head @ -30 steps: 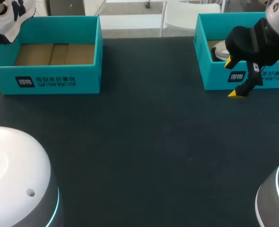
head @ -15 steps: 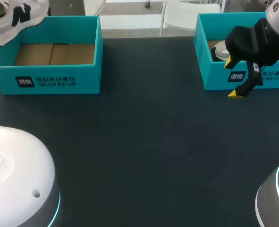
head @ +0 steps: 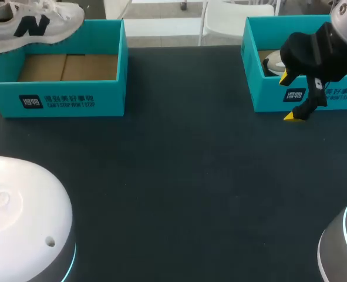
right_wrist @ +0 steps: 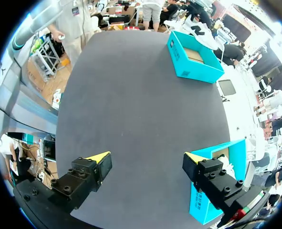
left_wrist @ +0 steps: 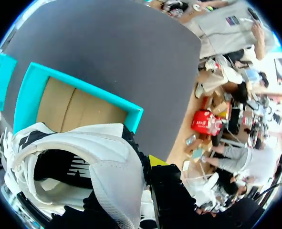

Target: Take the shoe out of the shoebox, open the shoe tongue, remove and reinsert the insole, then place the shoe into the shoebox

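Observation:
A white shoe (head: 33,22) with a black letter on its side hangs level over the back left corner of the left teal shoebox (head: 73,100), whose brown floor is bare. In the left wrist view my left gripper (left_wrist: 141,168) is shut on the shoe's (left_wrist: 83,157) heel collar, one yellow tip showing beside it, with the shoebox (left_wrist: 131,110) below. In the head view that gripper is out of frame. My right gripper (head: 291,97) stands open and empty at the front wall of the right teal box (head: 267,94). Its two yellow tips flank bare table in the right wrist view (right_wrist: 145,157).
The right box holds another white shoe (head: 272,61). The dark table (head: 185,176) stretches between the two boxes. White arm housings sit at the near left (head: 20,217) and near right (head: 343,247).
The shoe has swung rightward and turned level, coming further into view over the left box. The left arm's housing shifted slightly. The right arm has kept still.

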Available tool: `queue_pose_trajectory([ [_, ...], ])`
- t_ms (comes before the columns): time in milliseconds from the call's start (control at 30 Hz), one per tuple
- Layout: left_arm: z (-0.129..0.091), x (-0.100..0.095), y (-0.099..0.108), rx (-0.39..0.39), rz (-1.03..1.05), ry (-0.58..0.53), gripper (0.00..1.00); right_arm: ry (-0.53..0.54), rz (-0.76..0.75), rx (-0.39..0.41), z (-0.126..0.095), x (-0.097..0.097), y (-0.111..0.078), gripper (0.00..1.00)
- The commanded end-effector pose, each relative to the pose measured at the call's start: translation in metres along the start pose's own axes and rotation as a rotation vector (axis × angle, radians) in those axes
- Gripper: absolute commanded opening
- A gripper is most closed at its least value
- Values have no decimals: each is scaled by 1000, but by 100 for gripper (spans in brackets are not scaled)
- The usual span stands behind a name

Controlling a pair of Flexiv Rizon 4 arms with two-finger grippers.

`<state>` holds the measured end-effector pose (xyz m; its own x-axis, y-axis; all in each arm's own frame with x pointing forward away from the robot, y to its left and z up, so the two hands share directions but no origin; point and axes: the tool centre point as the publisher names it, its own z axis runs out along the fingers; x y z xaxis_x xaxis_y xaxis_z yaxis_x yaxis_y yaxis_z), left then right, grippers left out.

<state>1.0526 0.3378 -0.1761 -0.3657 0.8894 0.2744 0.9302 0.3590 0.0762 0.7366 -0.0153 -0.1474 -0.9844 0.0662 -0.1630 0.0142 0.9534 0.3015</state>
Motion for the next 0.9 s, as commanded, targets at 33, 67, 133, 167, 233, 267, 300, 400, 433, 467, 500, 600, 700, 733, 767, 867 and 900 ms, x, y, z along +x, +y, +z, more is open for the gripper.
queue_pose_trajectory([
  [33, -1, 0, -4, -83, 384, 30, 0, 4, 1, 4, 1, -2, 2, 100],
  [67, -1, -1, -4, -78, 392, 27, 0, 4, 1, 4, 1, -2, 2, 100],
  [133, -2, -3, -6, -69, 385, 21, 0, 4, 1, 4, 1, -2, 2, 100],
  [167, -3, -4, -6, -58, 385, 19, 0, 4, 1, 4, 1, -2, 2, 100],
  [233, -4, -7, -7, -49, 326, 27, 0, 4, 1, 4, 1, -2, 2, 100],
  [267, -4, -7, -7, -49, 326, 27, 0, 4, 1, 4, 1, -2, 2, 100],
  [300, -4, -7, -7, -49, 326, 27, 0, 4, 1, 4, 1, -2, 2, 100],
  [400, -4, -7, -7, -49, 326, 27, 0, 4, 1, 4, 1, -2, 2, 100],
  [433, -4, -7, -7, -49, 326, 27, 0, 4, 1, 4, 1, -2, 2, 100],
  [467, -4, -7, -7, -49, 326, 27, 0, 4, 1, 4, 1, -2, 2, 100],
  [500, -4, -7, -7, -49, 326, 27, 0, 4, 1, 4, 1, -2, 2, 100],
  [600, -4, -7, -7, -49, 326, 27, 0, 4, 1, 4, 1, -2, 2, 100],
  [700, -4, -7, -7, -49, 326, 27, 0, 4, 1, 4, 1, -2, 2, 100],
  [733, -4, -7, -7, -49, 326, 27, 0, 4, 1, 4, 1, -2, 2, 100],
  [767, -4, -7, -7, -49, 326, 27, 0, 4, 1, 4, 1, -2, 2, 100],
  [867, -2, -10, -9, -47, 322, 11, 0, 4, 1, 4, 1, -2, 2, 100],
  [900, 1, -13, -10, -42, 323, 14, 0, 4, 1, 4, 1, -2, 2, 100],
])
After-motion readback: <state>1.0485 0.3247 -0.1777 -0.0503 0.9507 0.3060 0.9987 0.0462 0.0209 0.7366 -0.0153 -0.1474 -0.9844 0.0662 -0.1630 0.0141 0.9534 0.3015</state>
